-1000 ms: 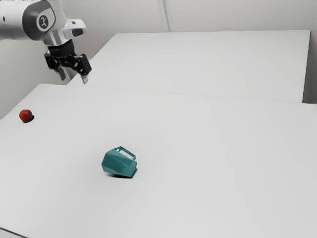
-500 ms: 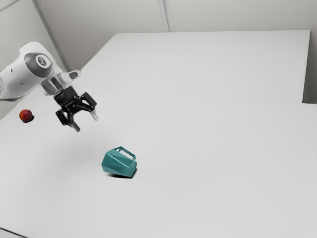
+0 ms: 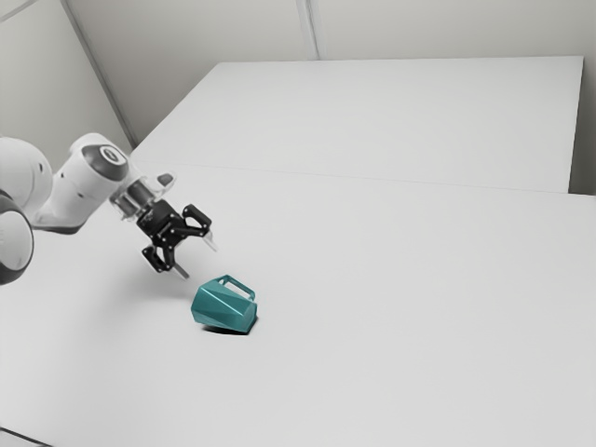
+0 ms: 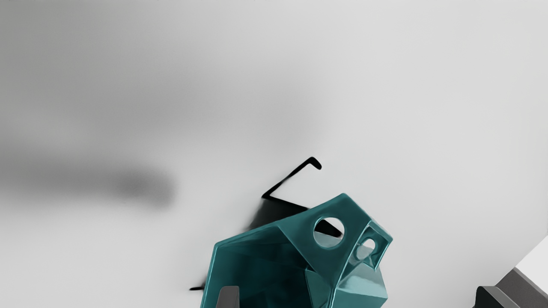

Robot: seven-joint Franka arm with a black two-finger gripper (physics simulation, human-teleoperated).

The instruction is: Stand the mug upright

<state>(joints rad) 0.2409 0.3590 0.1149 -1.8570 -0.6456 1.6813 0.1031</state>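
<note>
Teal faceted mug (image 3: pixel 223 309) is tipped on its side on the white table (image 3: pixel 391 326), lower left of centre in the exterior view; handle (image 3: pixel 240 285) is turned upward. Its mouth is faced toward the gripper (image 3: pixel 197 259) in the wrist view; inside is shaded, contents can't be told. A dark shadow is cast beside it. Table is backed by a second white surface (image 3: pixel 391 116) and a pale grey wall (image 3: pixel 447 28), upper frame. Left edge is taken up by the white arm (image 3: pixel 79 191). Gripper is held just off the mug's upper left, fingers spread, nothing grasped.
</note>
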